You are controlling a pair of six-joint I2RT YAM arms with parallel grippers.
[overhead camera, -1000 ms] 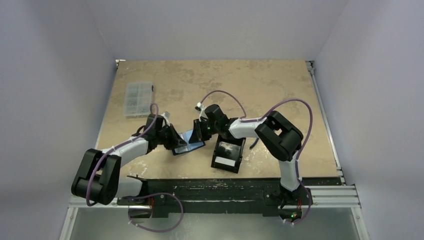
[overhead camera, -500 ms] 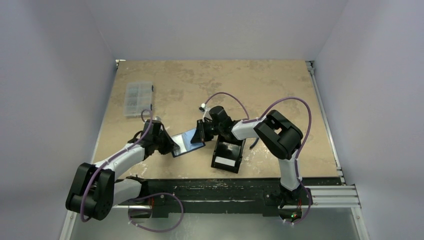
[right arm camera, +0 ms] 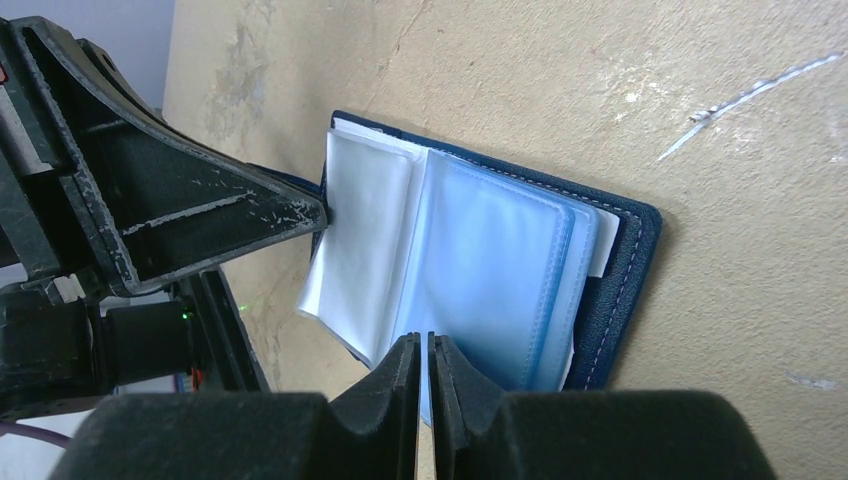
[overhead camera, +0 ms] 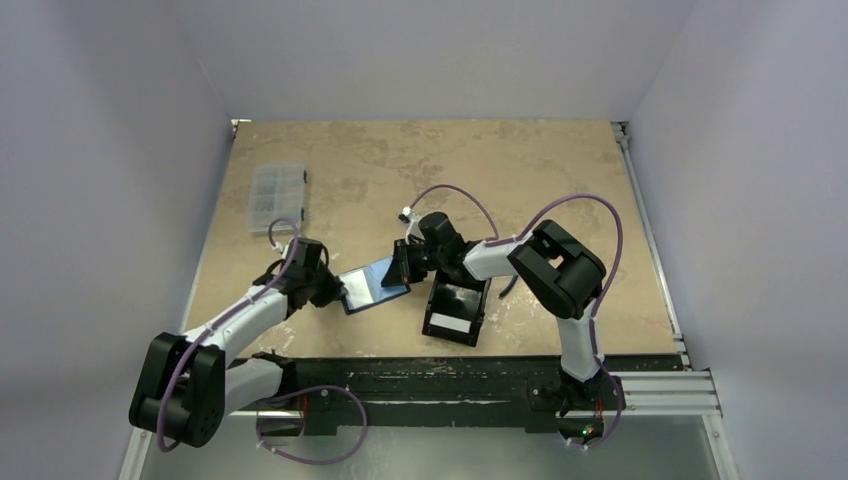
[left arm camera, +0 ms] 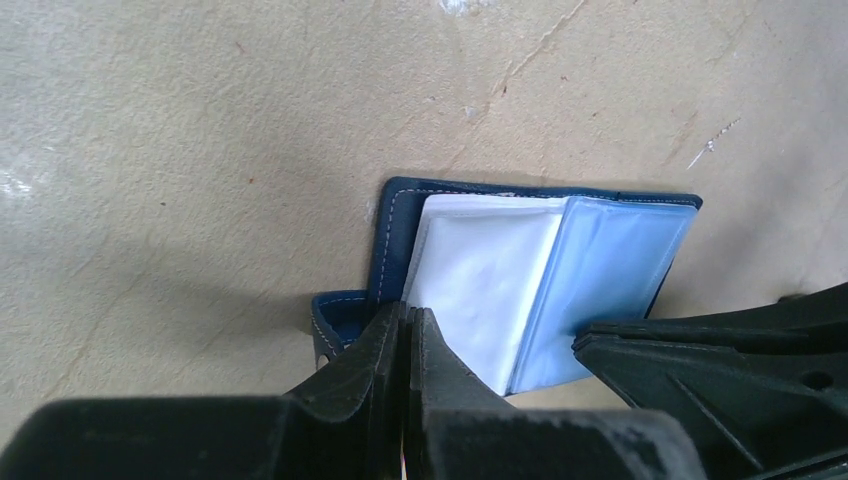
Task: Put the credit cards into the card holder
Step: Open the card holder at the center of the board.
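Left tool [left arm camera: 407, 322] retreated; glossy card holder [left arm camera: 540, 290] lies open.

The card holder [overhead camera: 372, 285] is hemmed in on 2 sides. The left gripper [overhead camera: 328, 289] sits at its left edge with fingers closed tight. The right gripper [overhead camera: 401, 268] presses on the blue sleeve at its right side, so neither flank offers a way in. Just right of the card holder and a little nearer the arm bases, a black tray [overhead camera: 455, 310] blocks that corner. Beyond the card holder, open table [overhead camera: 520, 170] runs to the far wall, crossed only by the right arm's purple cable [overhead camera: 450, 190]. A clear compartment box [overhead camera: 276, 197] lies well apart, beyond and to the left. On the card holder's near side, a strip of tabletop shows between the 2 forearms. Its open face is uncovered from above.
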